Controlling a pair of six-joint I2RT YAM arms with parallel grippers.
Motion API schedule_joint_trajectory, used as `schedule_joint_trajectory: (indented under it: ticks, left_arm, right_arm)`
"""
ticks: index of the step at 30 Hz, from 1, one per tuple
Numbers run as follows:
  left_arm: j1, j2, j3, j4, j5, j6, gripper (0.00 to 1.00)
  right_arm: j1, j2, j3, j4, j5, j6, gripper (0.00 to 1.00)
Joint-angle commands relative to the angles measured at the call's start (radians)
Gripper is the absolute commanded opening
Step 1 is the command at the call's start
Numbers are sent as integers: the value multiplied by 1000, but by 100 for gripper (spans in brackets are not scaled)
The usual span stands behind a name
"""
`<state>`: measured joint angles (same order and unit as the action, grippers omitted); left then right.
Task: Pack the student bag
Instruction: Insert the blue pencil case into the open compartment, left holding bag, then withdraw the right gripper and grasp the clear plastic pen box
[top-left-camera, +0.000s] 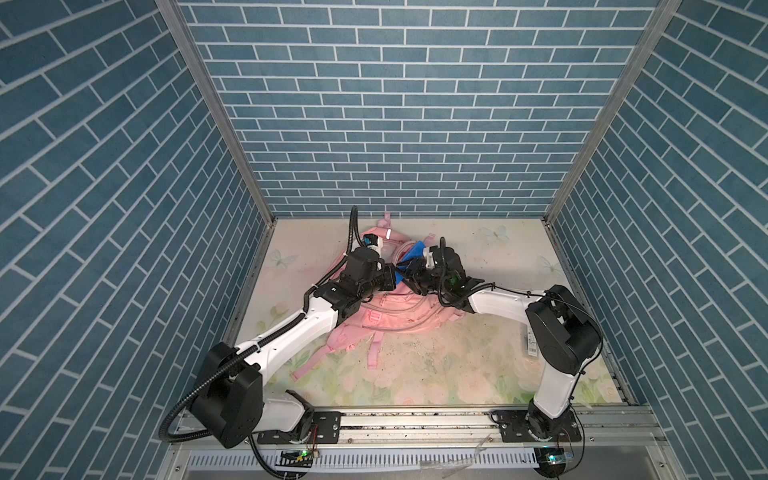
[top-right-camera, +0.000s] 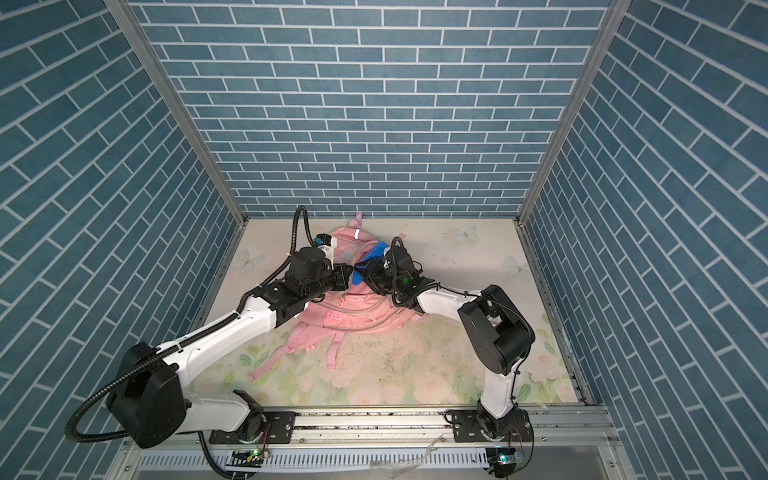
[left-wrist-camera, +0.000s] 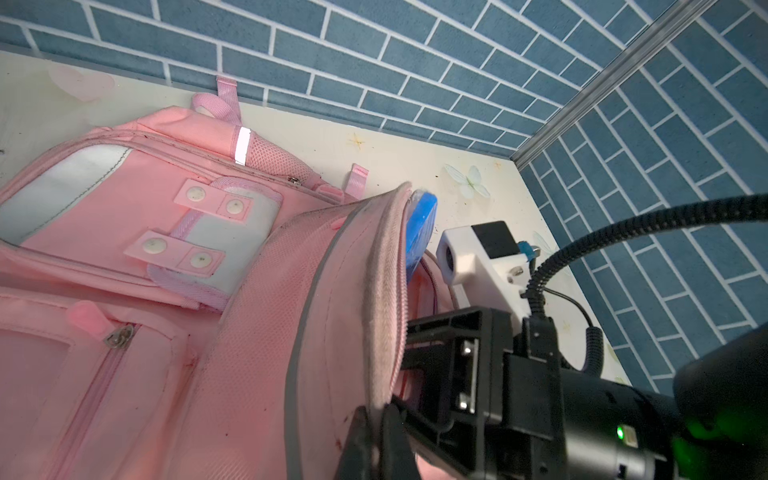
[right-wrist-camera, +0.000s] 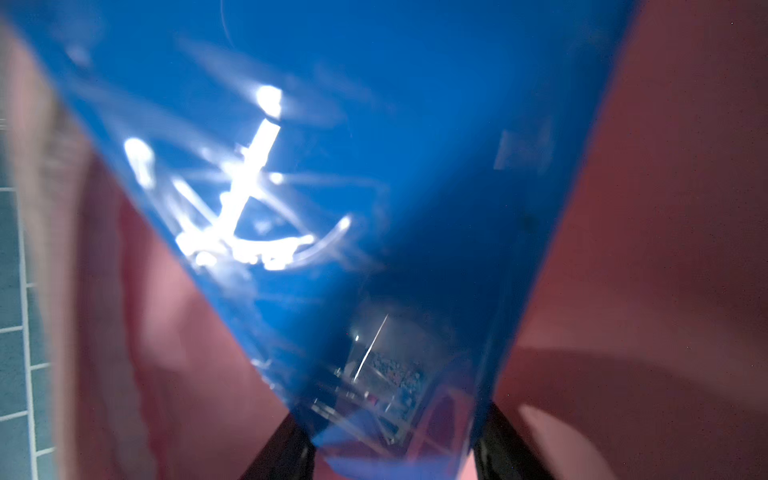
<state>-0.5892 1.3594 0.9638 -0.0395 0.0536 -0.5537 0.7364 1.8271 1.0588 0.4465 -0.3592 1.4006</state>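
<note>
The pink bag (top-left-camera: 386, 322) lies on the table (top-left-camera: 457, 365). The left gripper (left-wrist-camera: 380, 419) is pinched tight on its flap (left-wrist-camera: 353, 270), holding the bag open. The right gripper (right-wrist-camera: 390, 449) squeezes a blue book (right-wrist-camera: 332, 166), partly inside. Next, I think, the book needs pushing deeper, then letting go.

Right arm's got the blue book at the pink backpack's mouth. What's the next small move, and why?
Probably push the right gripper slightly deeper, sliding the blue book into the student bag. Its corner sticks out past the zip rim, which the shut left gripper holds open.
</note>
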Motion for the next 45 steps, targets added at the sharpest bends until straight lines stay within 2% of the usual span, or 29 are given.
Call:
schedule_joint_trajectory:
  ticks: [1, 5, 8, 13, 16, 23, 26, 33, 37, 41, 45]
  left_arm:
    - [16, -19, -8, 45, -19, 1, 0]
    - [20, -22, -9, 50, -2, -1, 0]
    - [21, -21, -4, 53, 12, 0, 0]
    - [20, -14, -5, 43, 31, 5, 0]
    - [20, -18, -7, 37, 35, 10, 0]
    - [21, -23, -1, 30, 32, 29, 0]
    - [20, -23, 3, 23, 42, 36, 0]
    - [20, -47, -8, 11, 73, 36, 0]
    - [18, -57, -26, 12, 98, 32, 0]
    - [8, -53, -47, 32, 127, 25, 0]
    - [-7, -44, -62, 71, 165, 17, 0]
  right_arm:
    - [21, 6, -37, 22, -23, 86, 44]
    - [26, -19, -83, 22, 2, 88, 45]
    - [24, -19, -60, -49, 11, 52, 49]
    - [26, 42, 120, -242, -50, -108, 75]
    - [29, 23, 124, -284, -22, -145, 87]
    - [20, -94, -15, -259, 79, -150, 88]
    - [13, -121, -13, -269, 114, -193, 81]
    - [-25, -132, 13, -316, 211, -305, 52]
    - [-56, -130, 33, -282, 190, -384, 34]
    - [-72, -155, 73, -304, 192, -496, 31]
    - [-120, -199, 93, -430, 187, -568, 32]
